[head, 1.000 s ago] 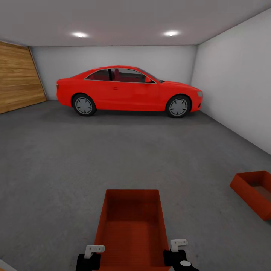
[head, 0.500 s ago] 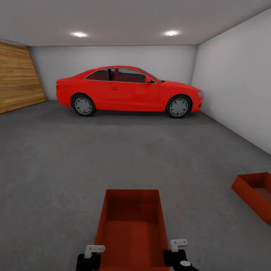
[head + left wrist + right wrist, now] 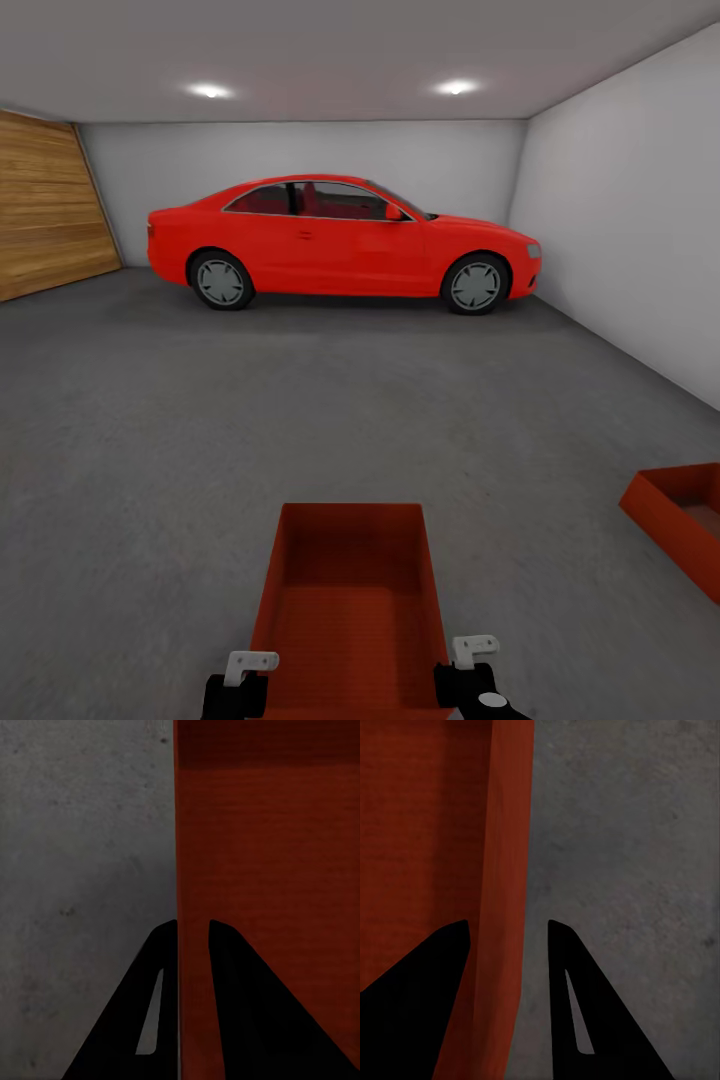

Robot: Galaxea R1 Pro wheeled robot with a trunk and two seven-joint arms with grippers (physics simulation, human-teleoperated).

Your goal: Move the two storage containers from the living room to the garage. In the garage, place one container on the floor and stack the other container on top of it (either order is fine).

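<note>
My left hand pinches the left wall of the storage container I carry, its fingers on either side of that wall. My right hand clamps the right wall likewise. The second container, cut off by the frame edge, sits on the grey concrete floor at right. A red car stands by the far wall.

One red open-top bin held up front; its twin sits on the grey floor.

red car, wooden door, spotlights
</note>
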